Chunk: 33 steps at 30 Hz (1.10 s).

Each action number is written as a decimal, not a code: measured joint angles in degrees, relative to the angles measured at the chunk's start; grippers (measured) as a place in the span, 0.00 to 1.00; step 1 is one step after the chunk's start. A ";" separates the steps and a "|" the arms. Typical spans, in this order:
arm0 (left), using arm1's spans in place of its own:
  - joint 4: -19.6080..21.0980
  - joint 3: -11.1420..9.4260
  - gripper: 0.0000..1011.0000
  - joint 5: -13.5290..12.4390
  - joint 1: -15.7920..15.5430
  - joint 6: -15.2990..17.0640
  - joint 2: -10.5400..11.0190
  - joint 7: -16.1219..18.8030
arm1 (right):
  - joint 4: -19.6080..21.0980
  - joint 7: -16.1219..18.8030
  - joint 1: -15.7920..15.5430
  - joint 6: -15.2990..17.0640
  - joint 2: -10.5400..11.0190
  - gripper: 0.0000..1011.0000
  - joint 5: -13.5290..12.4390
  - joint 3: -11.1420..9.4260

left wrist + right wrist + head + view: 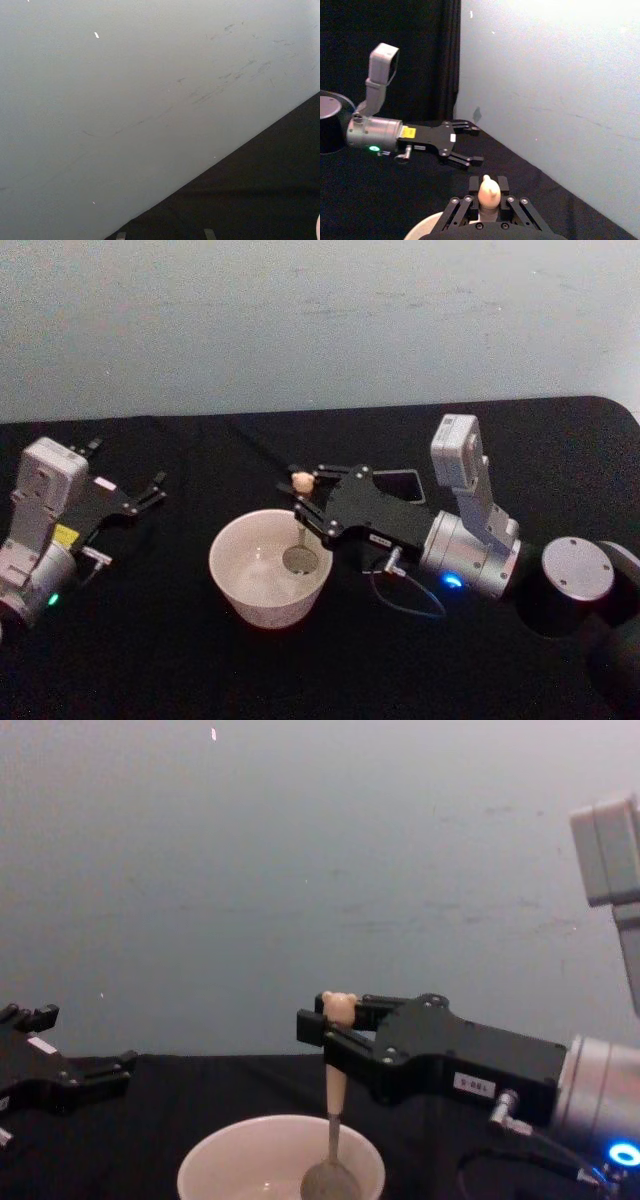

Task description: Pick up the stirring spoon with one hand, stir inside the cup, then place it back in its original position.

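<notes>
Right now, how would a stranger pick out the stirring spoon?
On the black table, find the wide cream cup. The right gripper holds the stirring spoon upright over it, metal bowl down inside; the left gripper idles far left. Only it has a bear-head top.

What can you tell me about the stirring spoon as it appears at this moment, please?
The stirring spoon stands nearly upright, held by the right gripper, which clamps its cream handle just below the bear head on top. A thin metal neck runs down from the handle to a round, shiny metal bowl. The bowl sits low inside the cup, toward the cup's right side. Whether it touches the cup's floor cannot be told.
</notes>
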<state>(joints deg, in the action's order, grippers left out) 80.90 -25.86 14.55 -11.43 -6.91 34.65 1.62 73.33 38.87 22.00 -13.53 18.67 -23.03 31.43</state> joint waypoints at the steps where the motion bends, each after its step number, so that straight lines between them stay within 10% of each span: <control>1: 0.00 0.00 0.99 0.00 0.00 0.00 0.00 0.00 | 0.65 0.15 -0.41 0.21 0.27 0.21 -0.22 0.00; 15: 0.00 0.00 0.99 0.00 0.00 0.00 0.00 0.00 | 3.45 2.39 -1.85 1.18 0.87 0.21 -1.33 2.48; 33: 0.00 0.00 0.99 0.00 0.00 0.00 0.00 0.00 | -5.45 0.79 4.37 -1.10 -4.54 0.21 0.61 3.58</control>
<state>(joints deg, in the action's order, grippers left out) 80.90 -25.86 14.55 -11.43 -6.91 34.65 1.62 67.88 39.67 26.37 -14.63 14.13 -22.42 35.02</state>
